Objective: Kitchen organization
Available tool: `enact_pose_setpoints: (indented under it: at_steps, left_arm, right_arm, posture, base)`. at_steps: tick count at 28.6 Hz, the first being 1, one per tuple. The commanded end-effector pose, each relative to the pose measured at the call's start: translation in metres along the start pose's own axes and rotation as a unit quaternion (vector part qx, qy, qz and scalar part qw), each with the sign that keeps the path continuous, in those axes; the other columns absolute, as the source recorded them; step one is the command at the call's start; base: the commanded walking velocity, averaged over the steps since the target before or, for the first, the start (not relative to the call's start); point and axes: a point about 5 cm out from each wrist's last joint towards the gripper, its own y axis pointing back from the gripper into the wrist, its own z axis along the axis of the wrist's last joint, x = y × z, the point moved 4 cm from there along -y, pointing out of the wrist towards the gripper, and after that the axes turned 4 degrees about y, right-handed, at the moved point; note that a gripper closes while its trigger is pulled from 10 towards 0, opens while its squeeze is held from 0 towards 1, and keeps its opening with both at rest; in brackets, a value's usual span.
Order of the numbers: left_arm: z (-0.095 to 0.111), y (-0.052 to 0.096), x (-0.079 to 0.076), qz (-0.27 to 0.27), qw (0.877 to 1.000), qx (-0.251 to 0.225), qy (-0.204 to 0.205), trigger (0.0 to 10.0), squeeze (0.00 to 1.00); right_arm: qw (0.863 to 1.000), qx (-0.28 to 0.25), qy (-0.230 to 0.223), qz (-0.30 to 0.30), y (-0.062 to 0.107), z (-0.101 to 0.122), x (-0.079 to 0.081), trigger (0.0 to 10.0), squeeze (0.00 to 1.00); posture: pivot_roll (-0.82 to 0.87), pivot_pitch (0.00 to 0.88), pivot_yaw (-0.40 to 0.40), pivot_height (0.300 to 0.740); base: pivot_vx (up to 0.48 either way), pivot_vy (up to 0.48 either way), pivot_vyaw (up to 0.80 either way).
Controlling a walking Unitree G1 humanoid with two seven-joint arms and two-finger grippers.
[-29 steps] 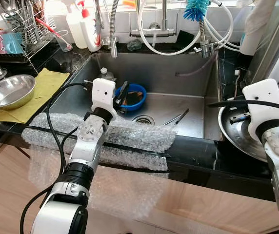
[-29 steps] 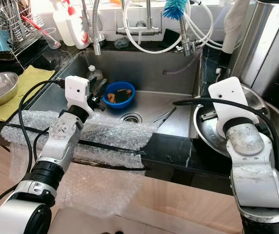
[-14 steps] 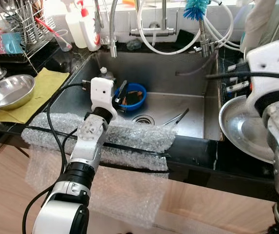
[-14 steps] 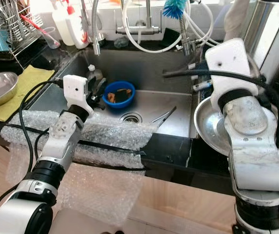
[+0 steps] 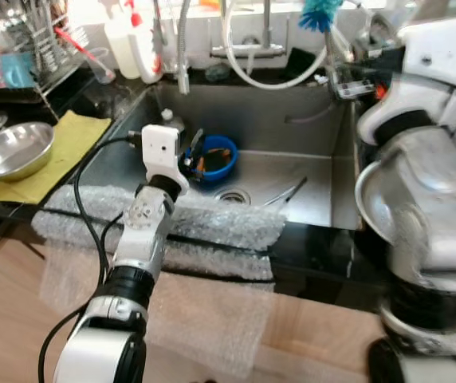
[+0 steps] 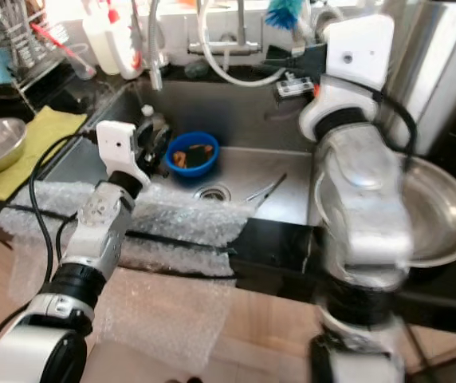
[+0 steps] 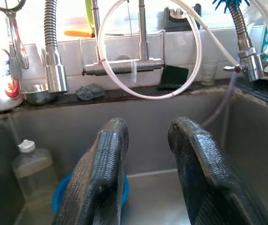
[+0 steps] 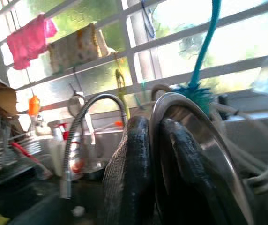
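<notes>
The right hand is raised over the right side of the sink, its two black fingers pinched on the rim of a steel bowl, one finger on either face of the thin metal edge. In the head views the bowl hangs at the fingers, by the far right corner of the sink and above the dark bench; the arm is blurred. Beyond the hand, at the far wall, a teal bottle brush stands by the window bars, with a curved spring tap to its left.

The left hand is held low at the near left of the sink, its fingers parted with a narrow gap and nothing between them. Just past them sits a blue bowl with some brownish scraps in it, and left of that a small clear bottle with a white cap stands against the sink wall. The drain lies right of the blue bowl, with thin dark utensils on the sink floor to its right.

A sheet of bubble wrap is draped over the near sink edge and down the cabinet front. On the left bench another steel bowl rests on a yellow cloth, with a dish rack behind it.
</notes>
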Motion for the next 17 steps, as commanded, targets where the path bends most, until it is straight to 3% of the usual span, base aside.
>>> enact_pose_setpoints:
  at_steps: [1, 2, 4, 10, 17]
  left_arm:
    - [0.002, 0.004, 0.005, -0.001, 1.000, 0.001, -0.003, 10.0, 0.00]
    - [0.002, 0.004, 0.003, -0.008, 1.000, 0.003, -0.004, 10.0, 0.00]
    - [0.000, 0.005, 0.000, -0.022, 1.000, 0.008, -0.003, 10.0, 0.00]
    - [-0.007, 0.009, -0.012, -0.062, 0.997, 0.029, 0.022, 10.0, 0.00]
    - [-0.016, 0.015, -0.024, -0.108, 0.992, 0.059, 0.028, 10.0, 0.00]
  right_arm:
    - [0.998, -0.005, -0.061, -0.013, -0.004, -0.007, -0.006, 10.0, 0.00]
    - [0.993, 0.000, -0.117, -0.018, -0.005, -0.014, -0.008, 10.0, 0.00]
    - [0.986, 0.002, -0.161, -0.029, -0.008, -0.023, -0.012, 10.0, 0.00]
    - [0.984, 0.025, -0.170, -0.053, -0.013, -0.045, -0.022, 10.0, 0.00]
    - [0.970, 0.041, -0.234, -0.050, -0.020, -0.069, -0.026, 10.0, 0.00]
  posture:
    - [-0.13, 0.080, 0.128, 0.740]
    - [-0.12, 0.079, 0.127, 0.740]
    - [-0.12, 0.072, 0.123, 0.740]
    - [-0.12, 0.064, 0.124, 0.740]
    - [-0.11, 0.051, 0.123, 0.740]
  base:
    - [0.000, 0.000, 0.00]
    - [0.000, 0.000, 0.00]
    - [0.000, 0.000, 0.00]
    - [0.000, 0.000, 0.00]
    - [0.000, 0.000, 0.00]
